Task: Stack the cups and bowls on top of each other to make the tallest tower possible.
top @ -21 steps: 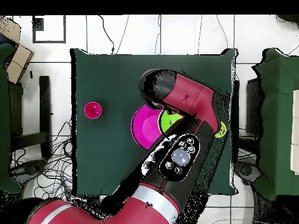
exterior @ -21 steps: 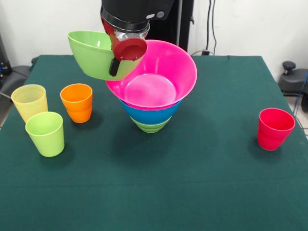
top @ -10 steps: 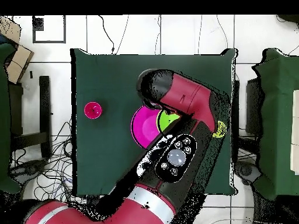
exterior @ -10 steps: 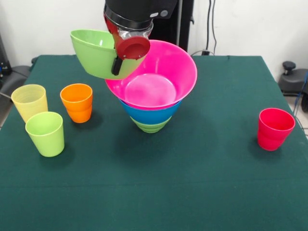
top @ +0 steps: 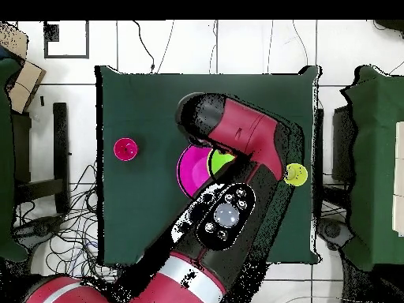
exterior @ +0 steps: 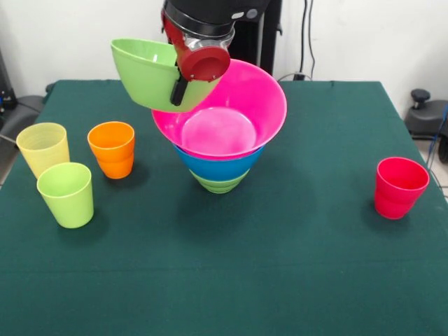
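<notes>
Shifted toward pink bowl since earlier: small green bowl, gripper pinching rim. Likely light, stiff, slippery; rim grip.

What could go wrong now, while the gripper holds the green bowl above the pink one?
1. The gripper holds the light green bowl only by its rim, and it hangs tilted, so it may slip or swing.
2. It is left of the pink bowl, overlapping the rim; lowered here, it might catch the rim and tip the tower.
3. The orange cup stands nearby and might be hit if the bowl drops.
</notes>
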`<action>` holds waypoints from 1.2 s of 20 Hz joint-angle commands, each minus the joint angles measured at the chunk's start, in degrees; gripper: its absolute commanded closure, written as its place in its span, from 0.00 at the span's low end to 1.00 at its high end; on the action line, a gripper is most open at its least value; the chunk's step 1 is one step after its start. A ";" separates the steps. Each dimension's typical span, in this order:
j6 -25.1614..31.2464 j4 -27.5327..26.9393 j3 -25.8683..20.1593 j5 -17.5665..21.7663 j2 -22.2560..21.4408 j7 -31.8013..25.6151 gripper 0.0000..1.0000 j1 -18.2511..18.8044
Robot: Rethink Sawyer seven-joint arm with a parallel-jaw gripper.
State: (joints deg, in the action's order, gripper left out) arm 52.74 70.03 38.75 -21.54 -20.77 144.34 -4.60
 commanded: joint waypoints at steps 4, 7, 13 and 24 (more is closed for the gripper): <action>3.13 1.09 -2.05 -2.75 1.30 17.96 1.00 -2.05; 2.84 1.91 -1.65 -3.06 1.21 18.73 1.00 -2.85; 0.56 4.92 -1.89 -3.07 0.57 20.14 1.00 -4.50; -3.62 7.87 -3.21 -3.40 0.39 21.10 1.00 -5.40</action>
State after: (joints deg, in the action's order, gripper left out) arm 52.47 73.59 40.70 -23.50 -20.58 154.02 -9.97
